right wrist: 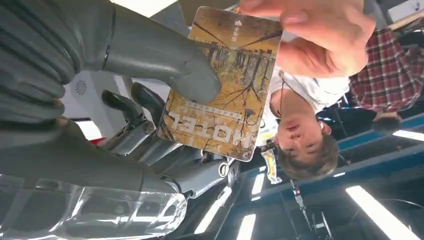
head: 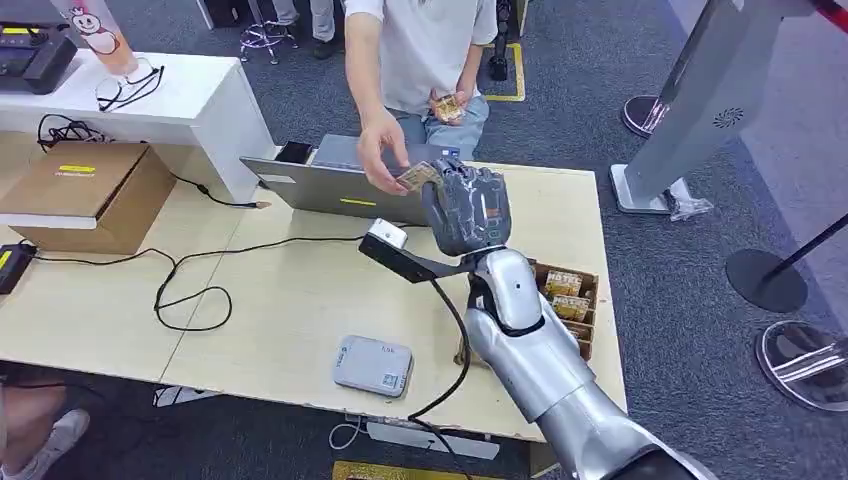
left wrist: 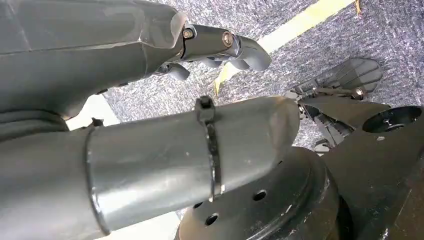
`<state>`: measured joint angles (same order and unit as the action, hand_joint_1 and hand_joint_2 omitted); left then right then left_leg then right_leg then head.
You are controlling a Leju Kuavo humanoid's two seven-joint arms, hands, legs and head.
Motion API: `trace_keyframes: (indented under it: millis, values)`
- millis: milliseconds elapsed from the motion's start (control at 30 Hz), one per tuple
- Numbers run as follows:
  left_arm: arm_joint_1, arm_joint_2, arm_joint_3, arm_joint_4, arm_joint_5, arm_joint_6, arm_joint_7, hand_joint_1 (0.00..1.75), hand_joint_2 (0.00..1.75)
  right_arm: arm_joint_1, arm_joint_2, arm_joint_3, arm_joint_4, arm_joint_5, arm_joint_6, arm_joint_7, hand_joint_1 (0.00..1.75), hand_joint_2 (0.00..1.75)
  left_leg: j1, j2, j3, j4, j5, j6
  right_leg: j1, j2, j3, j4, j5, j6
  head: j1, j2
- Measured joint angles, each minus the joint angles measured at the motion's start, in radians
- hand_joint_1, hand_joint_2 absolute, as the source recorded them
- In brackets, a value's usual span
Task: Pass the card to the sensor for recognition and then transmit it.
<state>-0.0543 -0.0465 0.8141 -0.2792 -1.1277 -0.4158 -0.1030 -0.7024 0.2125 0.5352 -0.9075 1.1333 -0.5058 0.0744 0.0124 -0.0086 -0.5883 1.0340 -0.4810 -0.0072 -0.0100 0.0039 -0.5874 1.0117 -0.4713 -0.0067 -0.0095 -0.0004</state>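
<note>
My right hand [right wrist: 125, 110] pinches the hotel card [right wrist: 222, 82] while a person's hand [right wrist: 320, 35] grabs its other end; releasing late risks a tug-of-war.

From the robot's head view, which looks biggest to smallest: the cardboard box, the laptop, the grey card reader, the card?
1. Laptop and cardboard box: alike, so unranked.
2. Grey card reader.
3. Card, smallest, partly hidden by hands.

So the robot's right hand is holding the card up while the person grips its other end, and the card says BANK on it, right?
Not quite. The card reads HOTEL, not BANK, as the right wrist view shows. The rest holds: the right hand holds it up and the person's hand grips its other end.
</note>
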Motion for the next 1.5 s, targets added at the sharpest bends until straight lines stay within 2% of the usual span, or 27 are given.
trace_keyframes:
  millis: [567,600,633,833,867,1500]
  values:
    - [0.000,0.001,-0.016,0.000,0.000,0.000,0.000,0.00,0.00,-0.012,0.010,-0.016,0.026,0.033,-0.001,0.007,1.75,1.75,0.000,0.000,0.000,0.000,0.000,0.000,0.000,0.000,0.000,0.000,0.000,0.000,0.000,0.000]
    - [0.000,0.001,-0.016,0.000,0.000,0.000,0.000,0.00,0.00,-0.013,0.011,-0.016,0.026,0.033,0.000,0.007,1.38,1.75,0.000,0.000,0.000,0.000,0.000,0.000,0.000,0.000,0.000,0.000,0.000,0.000,0.000,0.000]
    - [0.000,0.001,-0.016,0.000,0.000,0.000,0.000,0.00,0.00,-0.013,0.014,-0.018,0.026,0.033,0.000,0.007,0.00,1.75,0.000,0.000,0.000,0.000,0.000,0.000,0.000,0.000,0.000,0.000,0.000,0.000,0.000,0.000]
    - [-0.001,0.001,-0.017,0.000,0.000,0.000,0.006,0.00,0.00,-0.013,0.019,-0.020,0.026,0.033,0.000,0.007,0.00,1.75,0.000,0.000,0.000,0.000,0.000,0.000,0.000,0.000,0.000,0.000,0.000,0.000,0.000,0.000]
    - [-0.001,0.001,-0.017,0.000,0.000,0.000,0.006,0.00,0.00,-0.013,0.019,-0.020,0.026,0.033,0.000,0.007,0.00,0.00,0.000,0.000,0.000,0.000,0.000,0.000,0.000,0.000,0.000,0.000,0.000,0.000,0.000,0.000]
    - [-0.001,0.000,-0.017,0.000,0.005,0.000,0.009,0.00,0.00,-0.014,0.030,-0.020,0.042,0.018,0.000,-0.019,0.00,0.00,0.000,0.000,0.000,0.000,0.000,0.000,0.000,0.000,0.000,0.000,0.000,0.000,0.000,0.000]
